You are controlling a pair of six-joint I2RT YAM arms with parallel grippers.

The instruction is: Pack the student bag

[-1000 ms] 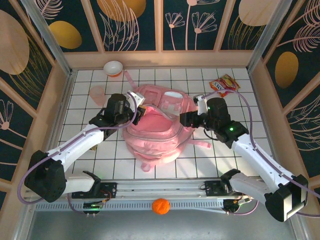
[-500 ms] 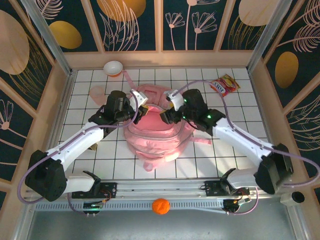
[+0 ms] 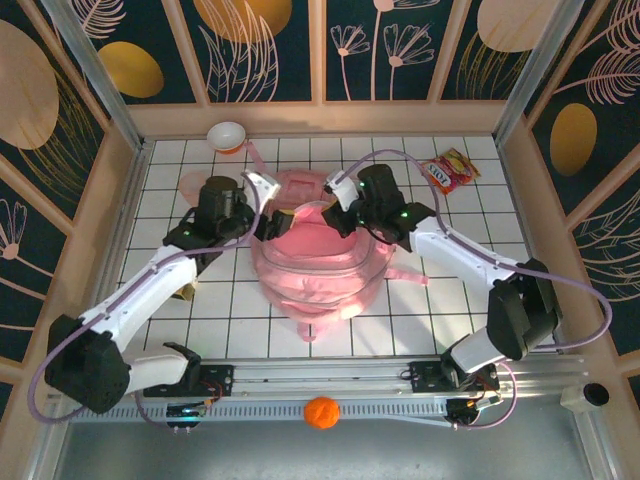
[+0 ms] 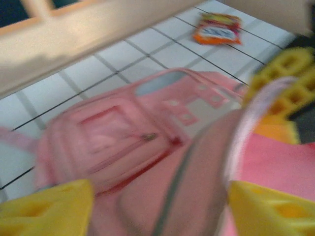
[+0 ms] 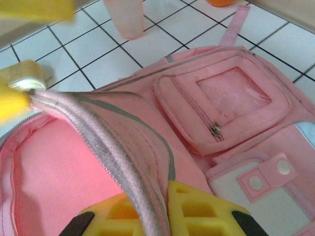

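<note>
Bright even light; left wrist view motion-blurred, right wrist view sharp.

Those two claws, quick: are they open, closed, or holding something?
Left tool: open near the student bag's opening edge.
Right tool: closed on the same bag's zippered rim, holding it up.

Student bag (image 3: 318,262): pink all over, grey zip trim, white/translucent front panels. Table (image 3: 470,300): white tiles w/ dark grid lines. Snack packet (image 3: 447,169): orange-red & yellow. Bowl (image 3: 227,136): white inside, orange outside. Ball (image 3: 321,412): orange. Walls: navy w/ gold ovals, pale leaf outlines. Arms: white & black.
</note>
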